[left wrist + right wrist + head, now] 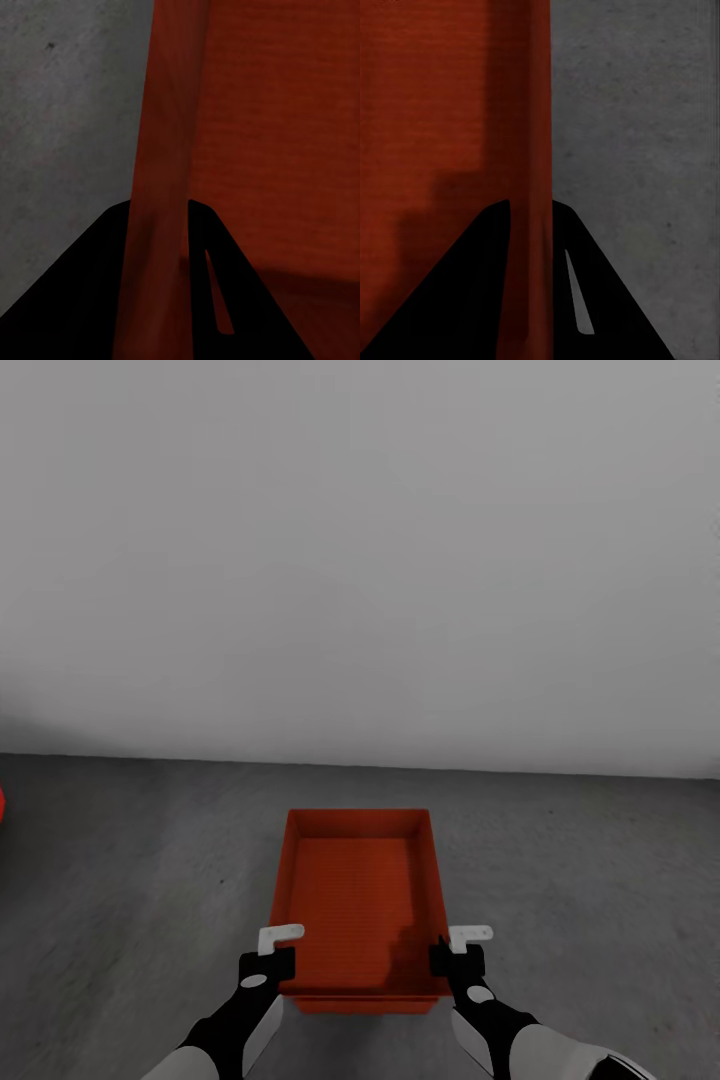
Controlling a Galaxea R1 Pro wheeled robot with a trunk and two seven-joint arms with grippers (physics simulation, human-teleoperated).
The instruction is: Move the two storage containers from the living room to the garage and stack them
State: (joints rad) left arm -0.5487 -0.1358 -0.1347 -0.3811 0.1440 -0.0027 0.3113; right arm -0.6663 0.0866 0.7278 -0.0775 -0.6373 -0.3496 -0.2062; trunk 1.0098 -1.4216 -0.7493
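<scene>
Head view: both arms reach forward and low from the bottom edge, forearms angled a bit inward, wrists near the close end of the box (358, 895). The box is orange-red, no lid, long axis going away from the robot, over the grey floor (130, 880), in front of a pale wall (360, 560). I cannot tell if its bottom touches the floor or hangs a bit above. At the close end a second red edge shows just under the rim; whether this is another box, I cannot tell.

Left gripper (268, 963) is at the box's left long wall, near the close corner. In left wrist view the gripper (159, 225) has the wall between its two dark fingers, jaws closed on it: one finger inside, one outside.

Right gripper (458, 958) is at the right long wall, same way. In right wrist view the gripper (531, 221) has its jaws closed on the thin wall, floor on the outer side, ribbed bottom on the inner side.

A small red thing (2, 803) is at the far left edge, too cut off to tell.
</scene>
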